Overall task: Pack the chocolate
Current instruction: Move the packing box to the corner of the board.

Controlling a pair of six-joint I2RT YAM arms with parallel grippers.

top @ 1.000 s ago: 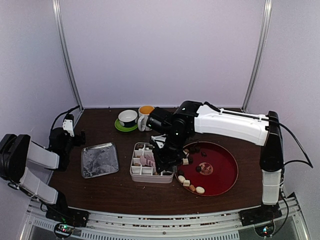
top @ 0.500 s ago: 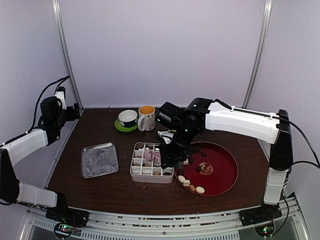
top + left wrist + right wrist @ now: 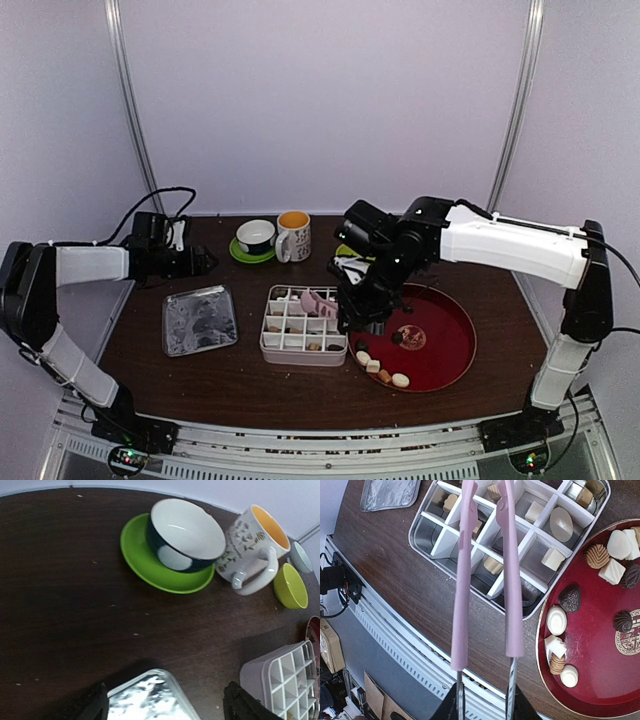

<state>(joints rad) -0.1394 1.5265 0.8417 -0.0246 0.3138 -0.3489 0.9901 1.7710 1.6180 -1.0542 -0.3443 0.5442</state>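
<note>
Overhead wide; wrist views close, share divided box

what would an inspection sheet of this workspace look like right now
surface: dark wood table, few pale specks
job's things: chocolates loose on red tray; others in divided tin
clutter: silver tray, bowl on green saucer, mug, small green bowl
grippers: left gripper open, empty; right gripper shut on pink tongs over the divided tin
cables: black cable loops at left arm
surroundings: pale walls, metal posts
</note>
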